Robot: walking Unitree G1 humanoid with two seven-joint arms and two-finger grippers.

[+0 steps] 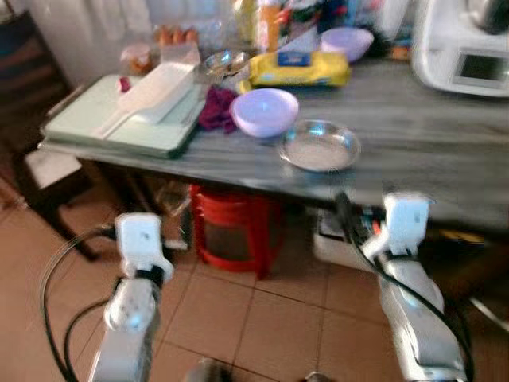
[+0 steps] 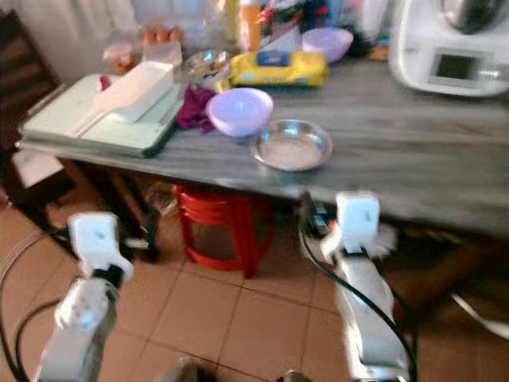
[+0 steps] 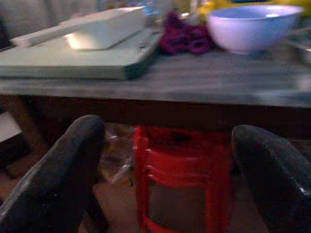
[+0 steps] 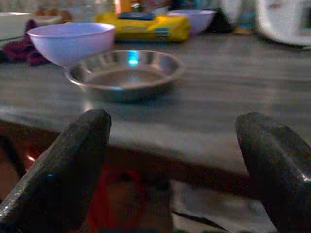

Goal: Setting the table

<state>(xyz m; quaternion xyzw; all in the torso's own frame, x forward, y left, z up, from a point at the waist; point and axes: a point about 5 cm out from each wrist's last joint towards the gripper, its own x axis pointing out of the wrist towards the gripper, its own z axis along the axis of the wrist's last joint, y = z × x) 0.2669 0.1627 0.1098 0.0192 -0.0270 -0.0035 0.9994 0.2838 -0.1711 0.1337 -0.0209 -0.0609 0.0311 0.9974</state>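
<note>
A shallow steel plate (image 1: 320, 146) lies near the front edge of the grey table (image 1: 429, 135). Just behind it to the left stands a lilac bowl (image 1: 265, 111), and a second lilac bowl (image 1: 347, 42) sits at the back. Both arms are held low in front of the table, just above the height of its top. My left gripper (image 3: 167, 131) is open and empty, facing the table edge in front of the lilac bowl (image 3: 252, 26). My right gripper (image 4: 174, 121) is open and empty, a little higher than the tabletop and facing the steel plate (image 4: 124, 75).
Pale green boards (image 1: 119, 119) with a long white container (image 1: 159, 87) fill the table's left end. A purple cloth (image 1: 216, 107), a yellow packet (image 1: 298, 69) and a white appliance (image 1: 465, 48) stand further back. A red stool (image 1: 235, 227) is under the table.
</note>
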